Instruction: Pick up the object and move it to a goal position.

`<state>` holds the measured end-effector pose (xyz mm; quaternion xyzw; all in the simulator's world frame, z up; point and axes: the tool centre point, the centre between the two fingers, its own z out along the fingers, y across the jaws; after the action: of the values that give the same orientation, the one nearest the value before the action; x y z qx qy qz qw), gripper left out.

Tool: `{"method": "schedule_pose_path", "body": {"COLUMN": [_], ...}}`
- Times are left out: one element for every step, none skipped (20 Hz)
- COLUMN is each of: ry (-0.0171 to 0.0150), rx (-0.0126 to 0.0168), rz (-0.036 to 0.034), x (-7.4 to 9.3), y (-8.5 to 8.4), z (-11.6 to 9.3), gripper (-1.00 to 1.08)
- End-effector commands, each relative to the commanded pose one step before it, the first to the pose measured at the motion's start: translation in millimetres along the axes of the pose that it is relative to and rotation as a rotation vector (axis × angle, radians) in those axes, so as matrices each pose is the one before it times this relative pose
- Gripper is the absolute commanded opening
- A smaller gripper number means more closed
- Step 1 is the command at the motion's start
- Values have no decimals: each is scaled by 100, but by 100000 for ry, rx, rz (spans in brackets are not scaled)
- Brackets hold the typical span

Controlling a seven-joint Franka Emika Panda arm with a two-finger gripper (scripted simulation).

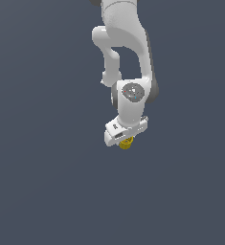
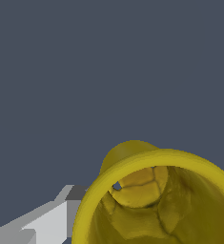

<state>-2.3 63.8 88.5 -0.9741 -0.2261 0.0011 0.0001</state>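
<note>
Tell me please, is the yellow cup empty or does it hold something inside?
Empty. The wrist view looks straight into the cup: only its own yellow walls and floor show, with nothing lying inside.

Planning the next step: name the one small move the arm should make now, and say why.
Probably keep the grip closed and start carrying toward the goal. The yellow cup sits tucked under the white gripper, and the wrist view shows its open rim close against a finger, so it looks held. No goal marker shows in either view, so the direction cannot be told.

Plain dark slate-grey backdrop (image 1: 42, 182), uniform in both views, no visible edges or markings
</note>
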Motion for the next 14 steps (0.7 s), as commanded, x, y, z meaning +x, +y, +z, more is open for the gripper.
{"method": "schedule_pose_path", "body": {"ry": [228,0,0,0,23,0,0,28,0,31,0,0,34,0], "rx": [-108,0,0,0,49,0,0,57,0,57,0,0,55,0], "rz": [66,0,0,0,-43,0,0,-26,0,-24,0,0,-24,0], "x": [-547,-272,-287,-300,-305,-324,-333,-332,-333,-331,-329,-328,-327,-324], "y": [1046,459,484,508,513,552,569,568,573,570,572,571,571,571], "z": [-1972,-867,-917,-964,-1010,-1051,-1086,-1096,-1096,-1098,-1096,-1095,-1096,-1092], "gripper": [-100,-100,-100,-100,-100,-100,-100,-100,-100,-100,-100,-100,-100,-100]}}
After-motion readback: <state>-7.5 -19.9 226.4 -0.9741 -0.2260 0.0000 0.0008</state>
